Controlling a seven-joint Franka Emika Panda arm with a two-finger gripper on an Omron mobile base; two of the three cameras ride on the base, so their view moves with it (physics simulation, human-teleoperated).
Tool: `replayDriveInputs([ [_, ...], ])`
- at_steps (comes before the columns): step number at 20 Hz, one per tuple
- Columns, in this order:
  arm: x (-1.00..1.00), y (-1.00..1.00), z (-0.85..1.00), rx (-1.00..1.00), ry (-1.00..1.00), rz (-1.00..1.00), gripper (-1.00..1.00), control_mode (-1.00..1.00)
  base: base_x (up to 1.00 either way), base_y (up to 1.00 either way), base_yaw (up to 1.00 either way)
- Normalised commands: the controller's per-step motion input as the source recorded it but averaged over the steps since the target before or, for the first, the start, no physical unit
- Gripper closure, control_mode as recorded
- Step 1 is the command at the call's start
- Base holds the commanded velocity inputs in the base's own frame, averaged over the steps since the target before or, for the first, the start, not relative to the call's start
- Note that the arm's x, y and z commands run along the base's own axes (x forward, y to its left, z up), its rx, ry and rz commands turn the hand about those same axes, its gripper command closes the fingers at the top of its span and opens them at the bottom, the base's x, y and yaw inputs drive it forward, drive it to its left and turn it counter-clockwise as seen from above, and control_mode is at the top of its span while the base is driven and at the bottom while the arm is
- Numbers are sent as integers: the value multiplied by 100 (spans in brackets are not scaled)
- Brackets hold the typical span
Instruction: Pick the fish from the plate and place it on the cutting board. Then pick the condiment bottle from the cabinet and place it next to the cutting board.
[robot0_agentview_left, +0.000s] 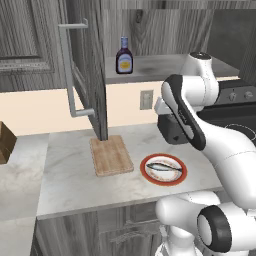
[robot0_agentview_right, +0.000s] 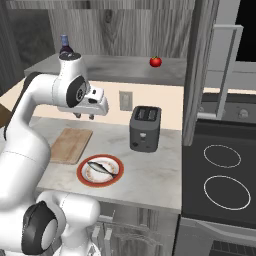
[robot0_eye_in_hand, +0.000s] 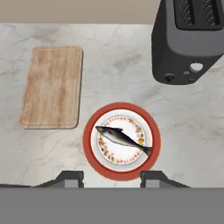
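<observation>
Grey wood-grain wall cabinet (robot0_agentview_left: 85, 75) open, brown blue-capped condiment bottle (robot0_agentview_left: 124, 56) on shelf. Light-brown wooden cutting board (robot0_eye_in_hand: 51, 87) bare. Orange-rimmed round plate (robot0_eye_in_hand: 89, 131) carries slender grey-blue fish (robot0_eye_in_hand: 122, 139), diagonal. Gripper (robot0_eye_in_hand: 112, 180) hovers above, fingers parted, empty. Fish likely light, slippery; pinch across mid-body.

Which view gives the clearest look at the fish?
The hand view: it looks straight down on the fish, lying diagonally on the plate, whole outline visible. The left and right base views show it smaller and at an angle.
</observation>
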Motion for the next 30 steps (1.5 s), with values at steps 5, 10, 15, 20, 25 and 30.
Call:
replayDriveInputs([
  [5, -2, 0, 0, 0, 0, 0, -100, -100, 0, 0, 0],
  [10, -8, 0, -8, 0, 0, 0, -100, -100, 0, 0, 0],
  [15, -11, 0, -15, 0, 0, 2, -100, -100, 0, 0, 0],
  [20, -12, -1, -13, 0, 1, 5, -100, -100, 0, 0, 0],
  [25, -9, -3, -19, 0, 1, 8, -100, -100, 0, 0, 0],
  [30, -2, 0, -16, -4, 2, 10, -100, -100, 0, 0, 0],
])
